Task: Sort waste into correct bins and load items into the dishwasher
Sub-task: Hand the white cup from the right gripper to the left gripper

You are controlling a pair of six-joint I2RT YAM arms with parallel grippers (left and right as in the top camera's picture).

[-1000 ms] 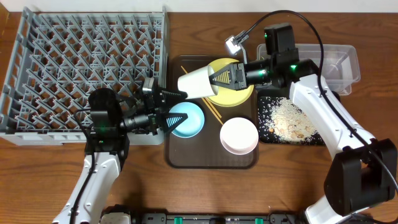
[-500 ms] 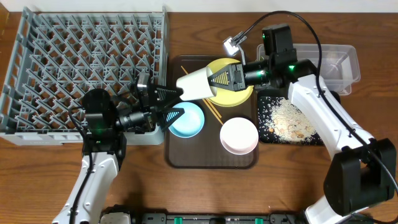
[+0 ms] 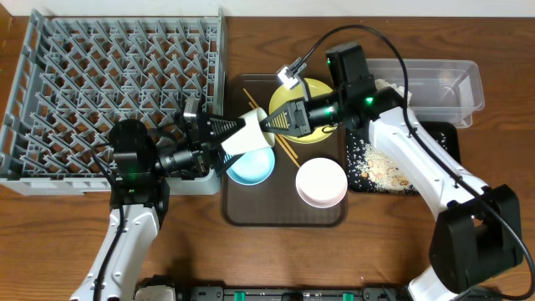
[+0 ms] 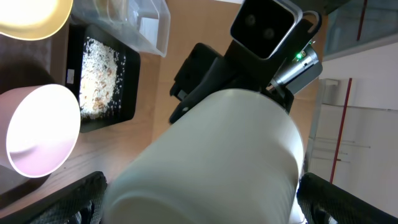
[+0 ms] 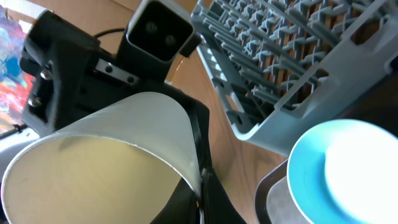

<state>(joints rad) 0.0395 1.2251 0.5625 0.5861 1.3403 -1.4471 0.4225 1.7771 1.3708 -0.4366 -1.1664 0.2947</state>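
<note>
Step in hand: handover of white cup (image 3: pixel 243 136) between arms, in air over brown tray (image 3: pixel 251 214), beside blue bowl (image 3: pixel 256 166). Your right gripper (image 3: pixel 270 125) pinches cup rim. Left gripper (image 3: pixel 227 140) spread around cup base. Next, likely: close left, release right, carry to dish rack (image 3: pixel 117 84).

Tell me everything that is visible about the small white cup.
The white cup is plain, smooth and tapered, empty inside, of plastic or ceramic by its look. It hangs on its side in the air over the blue bowl. The right end effector pinches its rim; the left end effector flanks its base, contact unclear.
</note>
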